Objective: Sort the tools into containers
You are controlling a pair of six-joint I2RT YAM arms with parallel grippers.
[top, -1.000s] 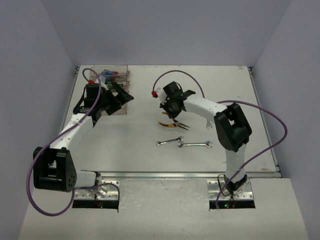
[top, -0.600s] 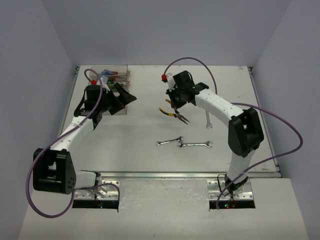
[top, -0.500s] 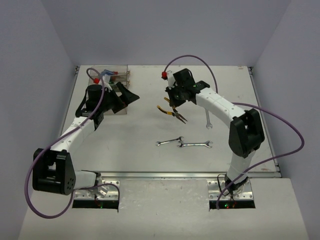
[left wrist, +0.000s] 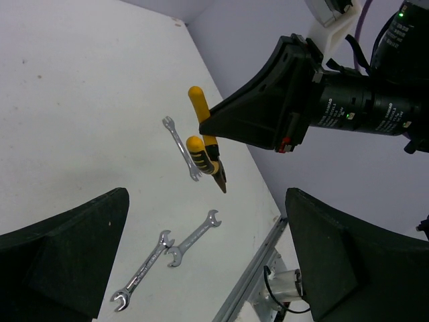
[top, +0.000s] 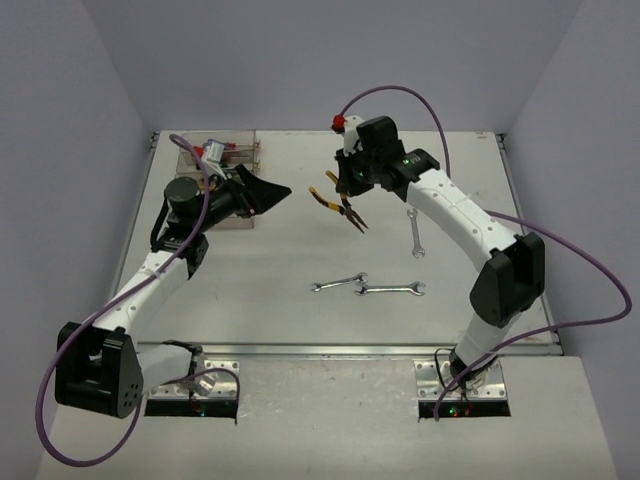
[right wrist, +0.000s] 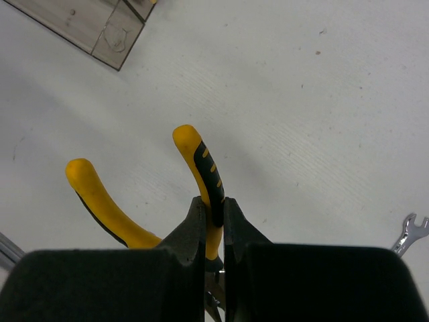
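My right gripper is shut on one yellow handle of the pliers and holds them in the air above the table's middle back. In the right wrist view the fingers pinch the black-striped handle of the pliers, and the other handle splays left. My left gripper stands open and empty, pointing right toward the pliers. The clear containers sit at the back left with tools inside. Three silver wrenches lie on the table: one to the right, two nearer the front.
A corner of the containers shows at the top left of the right wrist view. The table's metal front rail runs along the near edge. Grey walls close the space at the back and sides.
My right gripper has lifted the pliers off the table and carried them straight up. My left gripper has swung right, away from the containers, toward the pliers.
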